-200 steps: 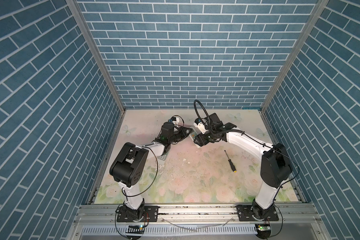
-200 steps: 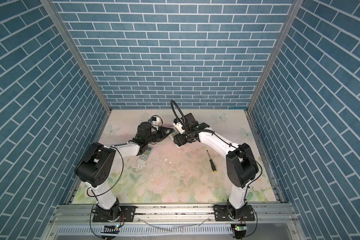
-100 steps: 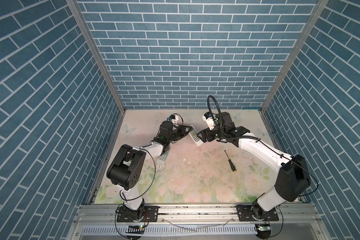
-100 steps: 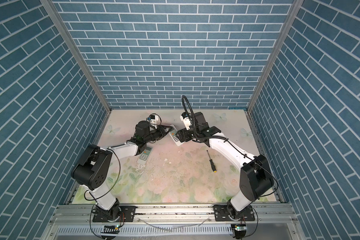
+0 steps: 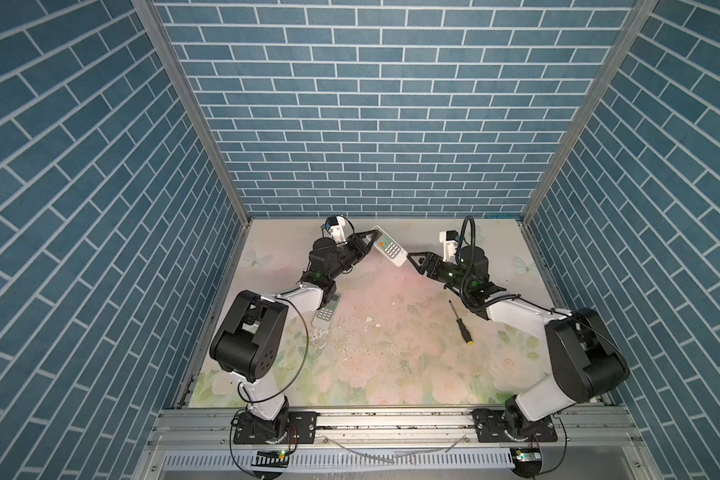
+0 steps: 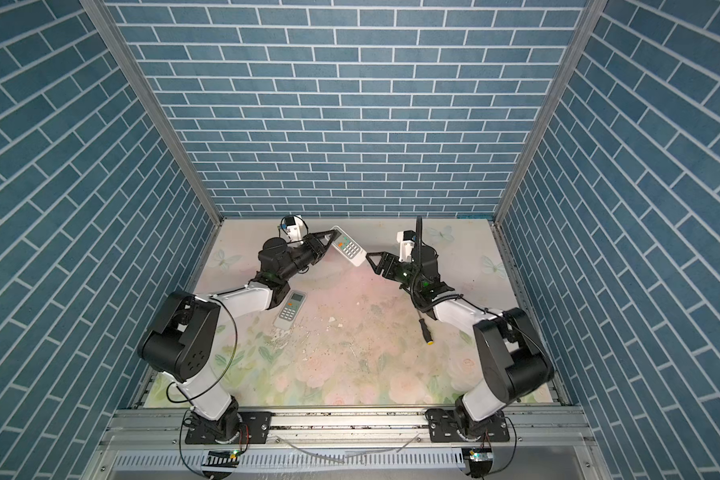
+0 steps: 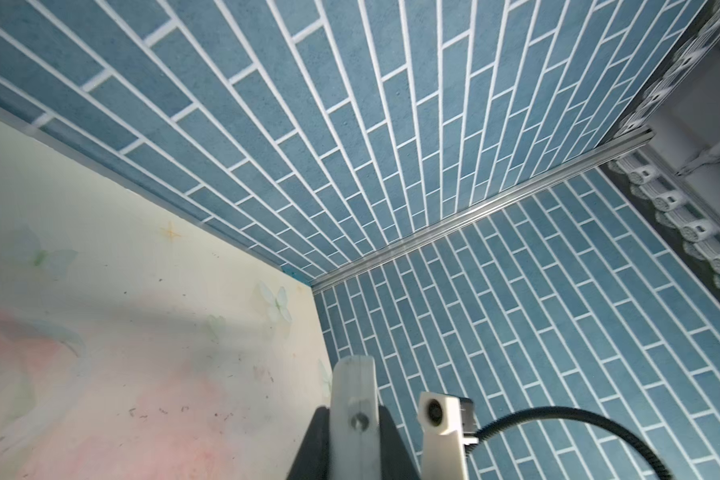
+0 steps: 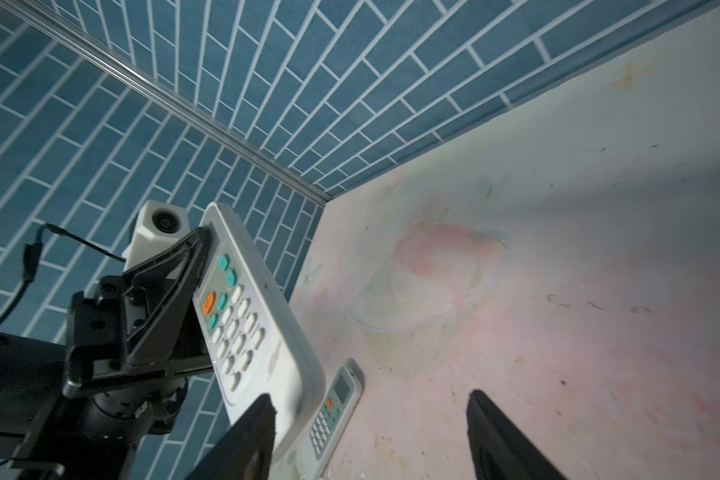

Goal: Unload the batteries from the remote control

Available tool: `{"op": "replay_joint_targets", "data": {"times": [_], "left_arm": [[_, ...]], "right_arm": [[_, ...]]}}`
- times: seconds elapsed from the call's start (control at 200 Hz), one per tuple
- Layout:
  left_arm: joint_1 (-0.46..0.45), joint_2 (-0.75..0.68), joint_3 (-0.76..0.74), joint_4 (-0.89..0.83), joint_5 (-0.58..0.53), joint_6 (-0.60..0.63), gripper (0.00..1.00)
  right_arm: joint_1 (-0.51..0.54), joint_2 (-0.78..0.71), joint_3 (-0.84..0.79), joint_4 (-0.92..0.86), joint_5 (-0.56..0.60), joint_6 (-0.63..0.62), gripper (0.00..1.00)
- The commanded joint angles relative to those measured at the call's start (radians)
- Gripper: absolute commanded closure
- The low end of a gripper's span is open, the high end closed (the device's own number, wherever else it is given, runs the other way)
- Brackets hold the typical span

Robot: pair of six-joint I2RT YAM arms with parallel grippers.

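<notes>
1. The left arm rises from its base at the bench's [image 5: 391,361] near edge. Its elbow is folded high by the left edge, and its forearm runs toward the far edge.
2. The left gripper [image 5: 371,239] points rightward, and its jaws are clamped on the upper end of a white remote [image 5: 387,247]. In the left wrist view the remote's thin edge sits pinched between the two black fingers [image 7: 316,440].
3. That remote is held off the bench, over its far part near the middle of the far edge. It is tilted, with the keypad face turned up toward both top views.
4. No batteries can be made out in any view, because only the keypad side of the held remote shows.
5. The right arm stands at the near right corner with its elbow by the right edge, and its forearm reaches toward the far middle.
6. The right gripper [image 5: 414,262] points left at the remote's lower end, with its jaws wide apart. One fingertip [image 8: 262,411] is just beside that end, and I cannot tell whether it touches.
7. A second remote [image 5: 327,313] lies flat near the left edge, partly under the left forearm.
8. A screwdriver [image 5: 460,322] lies on the right half of the bench, beside the right forearm.
</notes>
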Motion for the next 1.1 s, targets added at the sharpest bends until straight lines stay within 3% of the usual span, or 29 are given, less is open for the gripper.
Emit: {"op": "replay_joint_targets", "data": {"times": [0.0,0.135,0.43,1.095], "left_arm": [[0.003,0.022,0.032,0.111,-0.017,-0.064,1.00],[0.000,0.016,0.029,0.093,-0.020,-0.055,1.00],[-0.018,0.034,0.044,0.091,-0.037,-0.047,1.00],[-0.043,0.083,0.057,0.163,-0.055,-0.062,1.00]], "right_arm": [[0.003,0.085,-0.006,0.418,-0.077,0.216,0.30],[0.007,0.128,0.001,0.509,-0.089,0.234,0.31],[0.031,0.178,0.075,0.502,-0.141,0.239,0.36],[0.044,0.185,0.118,0.481,-0.176,0.257,0.68]]}}
